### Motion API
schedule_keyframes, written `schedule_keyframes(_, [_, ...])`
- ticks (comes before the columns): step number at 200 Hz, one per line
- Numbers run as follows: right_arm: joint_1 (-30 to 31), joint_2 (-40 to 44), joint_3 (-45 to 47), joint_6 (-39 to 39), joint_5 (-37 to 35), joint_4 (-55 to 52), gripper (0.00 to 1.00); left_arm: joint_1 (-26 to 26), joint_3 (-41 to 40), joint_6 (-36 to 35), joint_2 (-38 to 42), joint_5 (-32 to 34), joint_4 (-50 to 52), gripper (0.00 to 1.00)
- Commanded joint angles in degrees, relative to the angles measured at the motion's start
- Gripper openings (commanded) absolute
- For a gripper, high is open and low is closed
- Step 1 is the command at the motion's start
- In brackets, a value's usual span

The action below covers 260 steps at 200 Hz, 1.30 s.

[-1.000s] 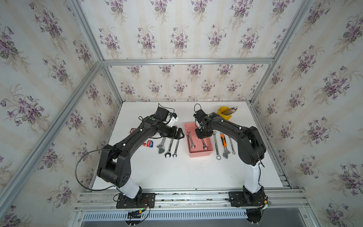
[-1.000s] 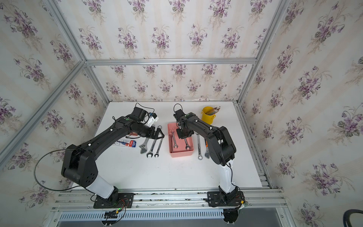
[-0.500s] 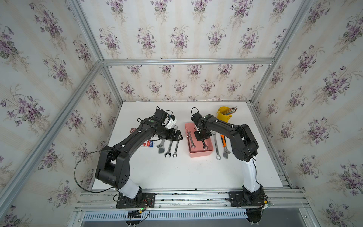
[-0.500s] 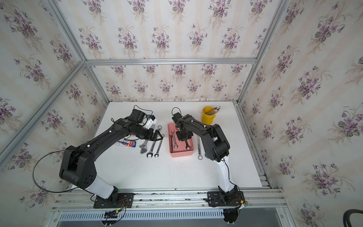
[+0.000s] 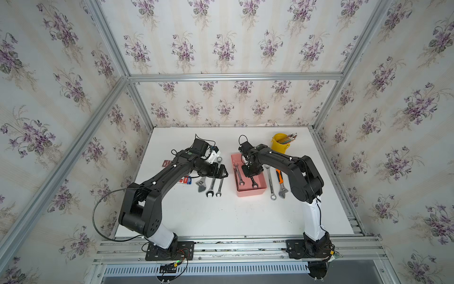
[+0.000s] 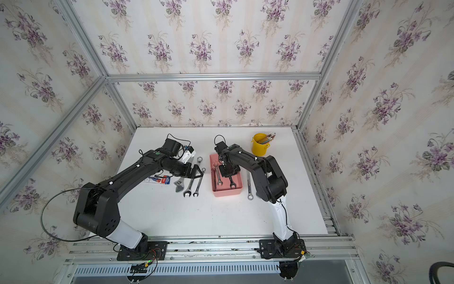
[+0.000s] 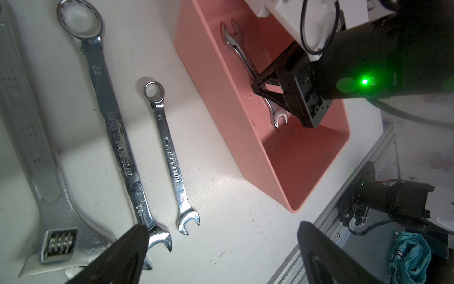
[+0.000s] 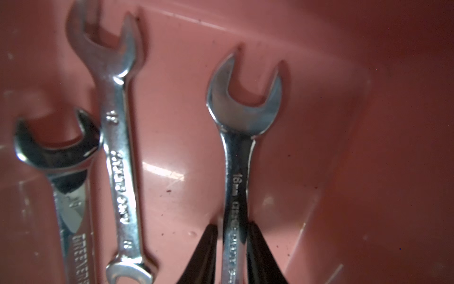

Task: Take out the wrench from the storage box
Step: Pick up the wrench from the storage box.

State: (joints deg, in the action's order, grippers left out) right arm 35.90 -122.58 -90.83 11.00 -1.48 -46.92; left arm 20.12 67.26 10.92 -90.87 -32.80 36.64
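Grasp step. Right pincer (image 8: pixel 232 228) inside pink storage box (image 5: pixel 250 193), part open around shank of wrench (image 8: pixel 237 147); wrench low in box beside two others (image 8: pixel 120 172). Left pincer (image 7: pixel 221 227) wide apart, empty, over loose wrenches (image 7: pixel 115 127) on surface (image 5: pixel 221 216). Next move probably: close, lift straight, clear box wall, avoid snagging neighbours, set down outside.

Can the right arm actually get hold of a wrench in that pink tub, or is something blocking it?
Most likely yes. The right gripper is down inside the shallow pink plastic storage box, its black fingers part open around the shank of a silver open-ended wrench; the other wrenches lie apart.
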Motion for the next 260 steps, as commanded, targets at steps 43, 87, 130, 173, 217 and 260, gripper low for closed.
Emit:
schedule_keyframes(43, [0.88,-2.07,3.07,1.63,1.06,-3.51,0.27,-0.08,-1.06,-0.38,0.3,-1.3,-1.91,0.99])
schedule_keyframes(87, [1.28,-3.48,3.56,1.29,-0.55,-3.73,0.1,-0.1,-1.37,-0.73,0.62,-1.28,-1.75,0.99])
schedule_keyframes(130, [1.5,-1.15,-1.39,1.39,-1.56,-4.44,0.0,-0.33,-1.26,-0.72,0.55,-1.53,-1.82,0.99])
schedule_keyframes(173, [1.54,1.66,-6.45,1.98,-2.06,-6.54,0.0,-0.41,-0.64,-0.98,0.26,-1.57,-1.81,0.99])
schedule_keyframes(217, [1.61,3.59,-8.78,2.18,-2.0,-8.58,0.0,-0.43,-0.3,-0.99,0.25,-1.74,-1.59,0.99])
schedule_keyframes(260, [1.29,6.75,-9.11,1.74,-3.71,-11.06,0.0,-0.43,-0.2,-0.51,0.28,-2.26,-1.88,0.99])
